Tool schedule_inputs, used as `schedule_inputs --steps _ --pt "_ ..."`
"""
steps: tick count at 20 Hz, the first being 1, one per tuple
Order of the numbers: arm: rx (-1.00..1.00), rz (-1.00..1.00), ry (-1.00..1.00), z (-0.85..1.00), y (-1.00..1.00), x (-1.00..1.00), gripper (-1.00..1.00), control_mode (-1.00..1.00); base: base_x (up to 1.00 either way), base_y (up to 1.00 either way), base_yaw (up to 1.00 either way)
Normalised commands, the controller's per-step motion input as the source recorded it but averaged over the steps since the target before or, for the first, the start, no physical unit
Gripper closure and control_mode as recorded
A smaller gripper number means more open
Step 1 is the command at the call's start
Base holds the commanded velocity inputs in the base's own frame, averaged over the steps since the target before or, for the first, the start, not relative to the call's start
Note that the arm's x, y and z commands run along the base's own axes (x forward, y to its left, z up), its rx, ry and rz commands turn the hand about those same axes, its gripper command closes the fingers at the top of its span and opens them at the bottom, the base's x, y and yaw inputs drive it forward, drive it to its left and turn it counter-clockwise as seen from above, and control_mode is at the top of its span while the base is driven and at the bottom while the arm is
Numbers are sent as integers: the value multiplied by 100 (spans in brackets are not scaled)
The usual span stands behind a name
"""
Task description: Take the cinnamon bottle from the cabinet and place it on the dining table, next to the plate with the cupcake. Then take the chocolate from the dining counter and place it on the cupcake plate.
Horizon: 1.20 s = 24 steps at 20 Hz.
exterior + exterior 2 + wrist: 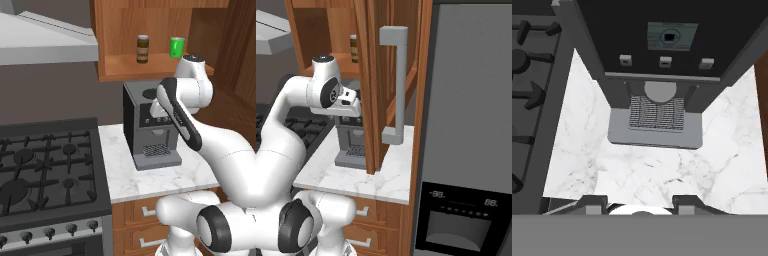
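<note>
Two containers stand upright and apart on the shelf floor of the open reddish-brown wooden wall cabinet (pixel 120 70): the small brown cinnamon bottle with a pale grey cap (pixel 143 49) to the left, a bright green can (pixel 176 47) to the right. Below them a dark grey coffee machine (pixel 147 125) sits on the white marble worktop (pixel 120 170). Well beneath the shelf, the two-finger gripper (pixel 641 202) faces down over that worktop, fingers spread and holding nothing.

A home kitchen: gas stove (pixel 45 170), coffee machine (pixel 150 125) on marble worktop (pixel 150 175), wooden cabinet (pixel 150 30)
</note>
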Motion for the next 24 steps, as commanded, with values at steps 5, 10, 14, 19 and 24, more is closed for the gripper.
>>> schedule_inputs --steps 5,10,14,19,24 --pt "-3 1 -5 13 3 5 -100 -100 0 0 0" --pt "-5 2 -37 96 9 20 -100 -100 0 0 0" --pt "0 0 -20 100 0 49 -100 -100 0 0 0" --pt "0 0 -12 95 17 71 -100 -100 0 0 0" --pt "0 -3 -5 24 0 11 -100 -100 0 0 0"
